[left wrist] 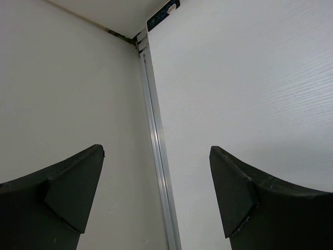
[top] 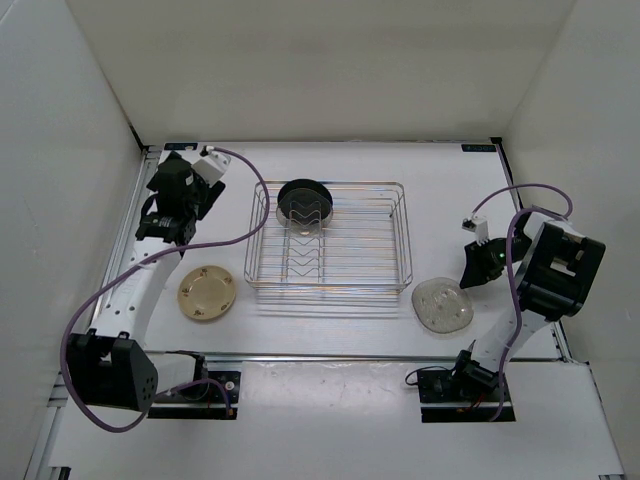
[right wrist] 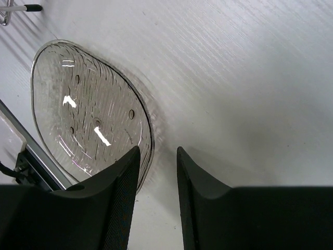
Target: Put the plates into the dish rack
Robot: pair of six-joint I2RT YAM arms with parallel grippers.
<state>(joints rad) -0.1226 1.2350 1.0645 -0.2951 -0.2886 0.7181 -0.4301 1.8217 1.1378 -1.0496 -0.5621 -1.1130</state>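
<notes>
The silver wire dish rack (top: pixel 380 262) stands mid-table. A glossy black plate (top: pixel 305 198) stands in its far left corner; a pale, glassy shape just in front of it may be another plate. The cream-yellow speckled plate (top: pixel 207 293) lies flat left of the rack. A translucent greyish plate (top: pixel 443 303) lies flat right of the rack and shows in the right wrist view (right wrist: pixel 83 109). My right gripper (top: pixel 478 268) (right wrist: pixel 157 150) is narrowly open at that plate's right rim, its left finger over the rim. My left gripper (top: pixel 160 228) (left wrist: pixel 156 151) is wide open and empty.
White walls enclose the table on three sides. An aluminium rail (left wrist: pixel 158 156) runs along the left wall under the left gripper. A rack wire end (right wrist: pixel 21 8) shows at the top left of the right wrist view. Purple cables loop off both arms.
</notes>
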